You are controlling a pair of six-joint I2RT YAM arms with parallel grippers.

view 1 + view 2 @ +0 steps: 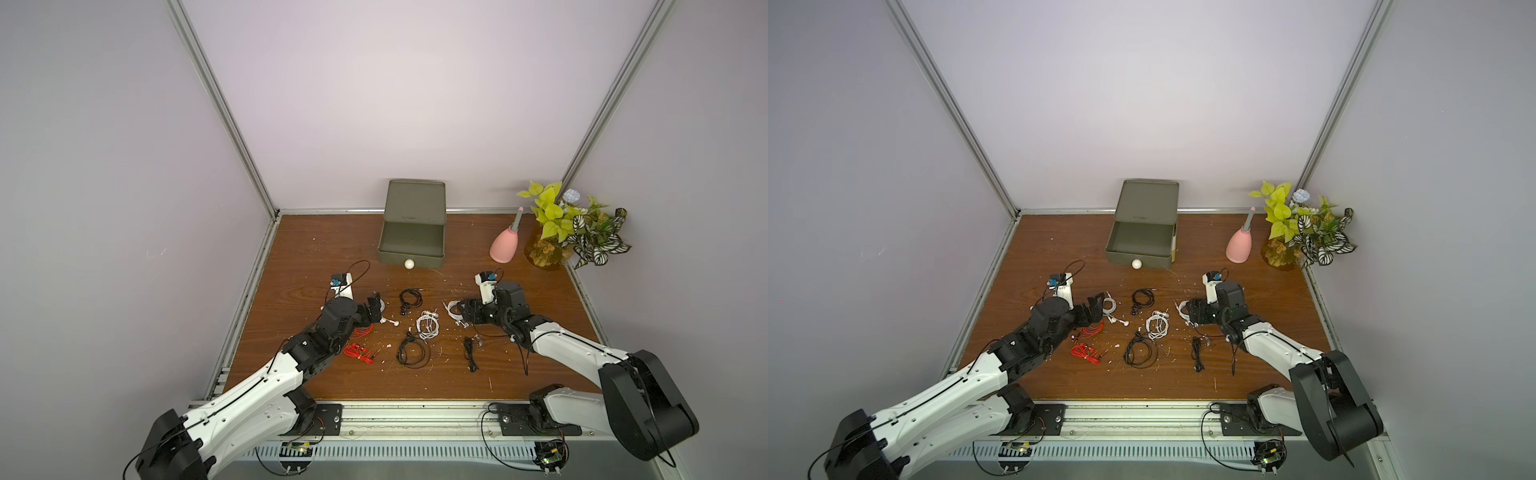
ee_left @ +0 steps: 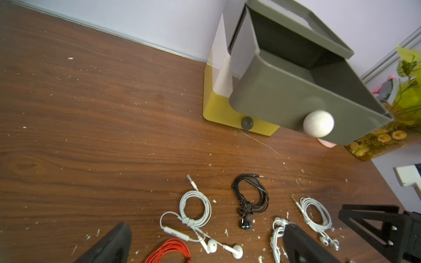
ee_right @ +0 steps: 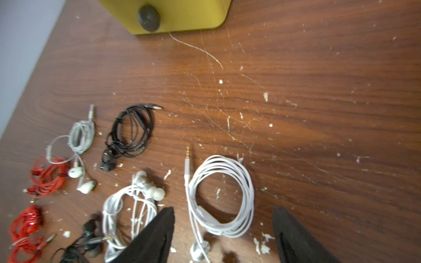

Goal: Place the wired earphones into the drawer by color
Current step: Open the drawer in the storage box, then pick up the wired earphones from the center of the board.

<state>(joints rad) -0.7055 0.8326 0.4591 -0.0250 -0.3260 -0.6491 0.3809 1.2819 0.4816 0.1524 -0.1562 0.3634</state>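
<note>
Barely begun: olive-grey plastic drawer (image 1: 430, 261) open, seemingly empty; eight coiled wired earphones (image 1: 428, 325) on wooden worktop (image 1: 299, 249). Right pincer (image 3: 222, 211) half-open astride white coil (image 3: 247, 182), ungripped; left pincer (image 2: 206, 227) wide, empty

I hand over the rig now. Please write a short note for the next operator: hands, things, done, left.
Left hand: open, empty, beside the left white set.
Right hand: open, jaws either side of the right white set, not gripping.
On the table: also the middle white set, three black sets, two red sets.
Top drawer: pulled out, looks empty. Yellow drawer: shut.
Done: top drawer opened. Left: all eight sets to sort by color.
</note>
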